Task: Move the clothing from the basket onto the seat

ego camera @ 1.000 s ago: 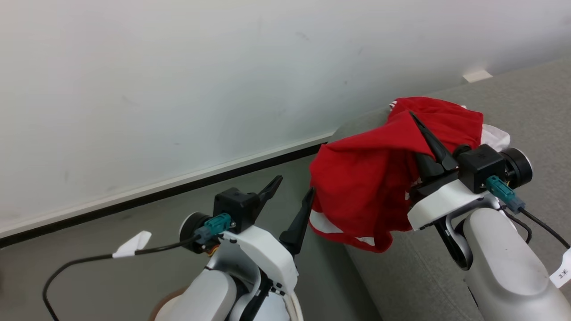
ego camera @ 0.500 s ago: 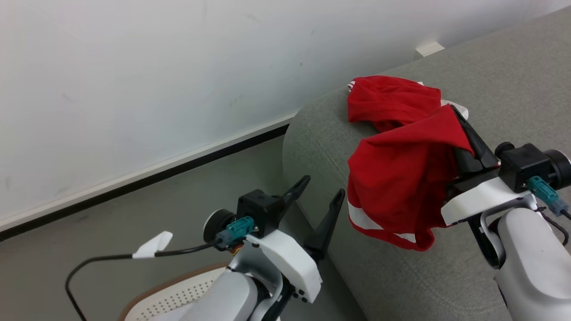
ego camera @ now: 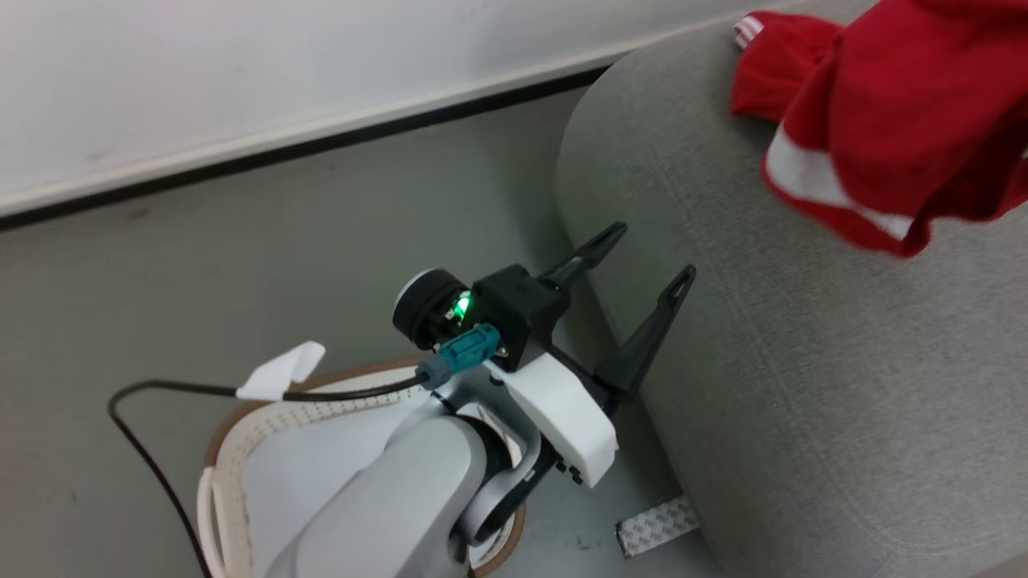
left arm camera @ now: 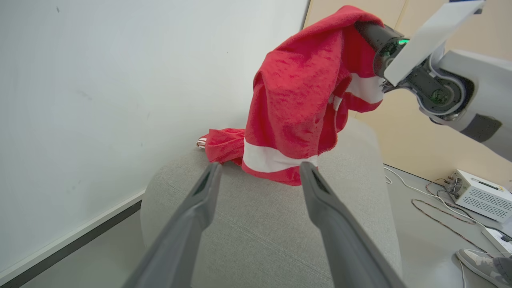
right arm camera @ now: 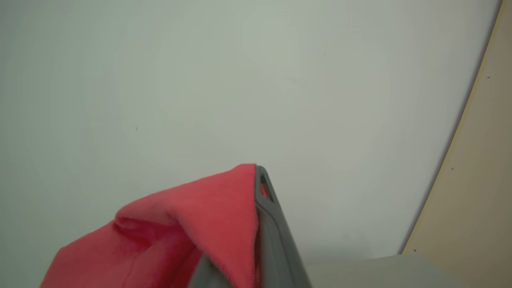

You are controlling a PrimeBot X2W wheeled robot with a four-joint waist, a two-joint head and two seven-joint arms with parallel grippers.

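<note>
In the head view our left gripper (ego camera: 654,250) stands open and empty, its fingers spread just beside the rounded edge of the seat (ego camera: 803,361). Under that forearm the basket (ego camera: 229,433) sits on the floor (ego camera: 241,265). The arm hides its inside, so we cannot tell what it holds. At the upper right a red garment (ego camera: 907,104) with a white band hangs over the seat. A second garment (ego camera: 767,60) lies on the cushion just behind it. A strip of tape (ego camera: 654,526) lies on the floor at the seat's foot.

The left wrist view adds how the garment is carried. It is draped over the end of our right arm (left arm camera: 460,80), raised above the seat. Its white-banded hem hangs low by the cushion, but we cannot tell whether it touches. The second garment rests at the seat's far edge, near the wall (left arm camera: 100,80). On the floor to the right we see a white box (left arm camera: 480,194), cables (left arm camera: 436,216) and a shoe (left arm camera: 484,260).

The right wrist view brings the grip itself. Our right gripper (right arm camera: 259,176) has its fingers pressed together on the red cloth, which falls away to the left against the pale wall.
</note>
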